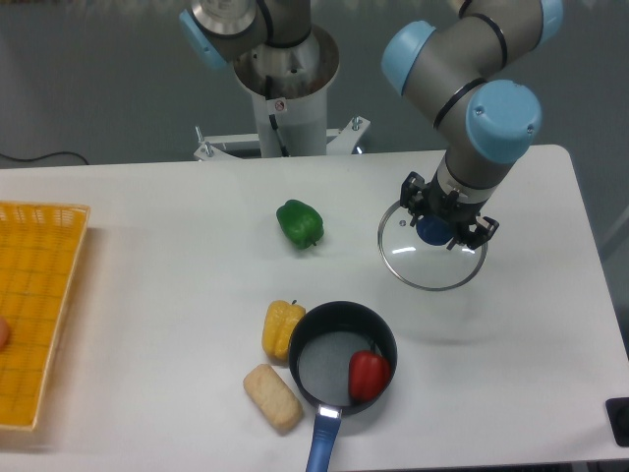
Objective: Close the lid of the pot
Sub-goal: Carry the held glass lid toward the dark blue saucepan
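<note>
Clear glass lid — metal-rimmed

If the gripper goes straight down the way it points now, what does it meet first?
The gripper points down at the lid, its fingers either side of the blue knob. Below seems only bare table, probably; lid height is unclear. The pot sits off to the side.

A shiny green pepper sits mid-surface. A yellow pepper and tan bread piece sit near the front edge. A yellow basket fills the left edge.

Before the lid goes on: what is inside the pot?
A red pepper lies on the grey floor of the pot, toward its right wall. Anything beneath the pepper is hidden.
</note>
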`<action>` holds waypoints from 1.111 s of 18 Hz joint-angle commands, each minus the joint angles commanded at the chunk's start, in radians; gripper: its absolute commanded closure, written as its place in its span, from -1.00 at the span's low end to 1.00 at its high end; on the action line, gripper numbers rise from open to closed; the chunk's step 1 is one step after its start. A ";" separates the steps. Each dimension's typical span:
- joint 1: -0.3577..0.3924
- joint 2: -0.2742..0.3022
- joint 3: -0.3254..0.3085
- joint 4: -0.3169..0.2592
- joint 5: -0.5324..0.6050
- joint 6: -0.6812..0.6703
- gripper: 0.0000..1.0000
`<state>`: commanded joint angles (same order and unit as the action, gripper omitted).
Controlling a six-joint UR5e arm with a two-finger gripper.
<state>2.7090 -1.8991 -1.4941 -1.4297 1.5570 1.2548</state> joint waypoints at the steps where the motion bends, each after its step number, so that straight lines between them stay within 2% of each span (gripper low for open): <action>1: -0.002 0.000 -0.005 0.002 0.000 0.000 0.27; 9: -0.002 -0.005 0.006 0.002 -0.002 -0.002 0.26; 13: -0.043 -0.015 0.023 0.002 0.006 -0.012 0.26; 20: -0.067 -0.044 0.046 0.000 0.011 -0.017 0.26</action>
<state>2.6415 -1.9435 -1.4481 -1.4297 1.5677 1.2379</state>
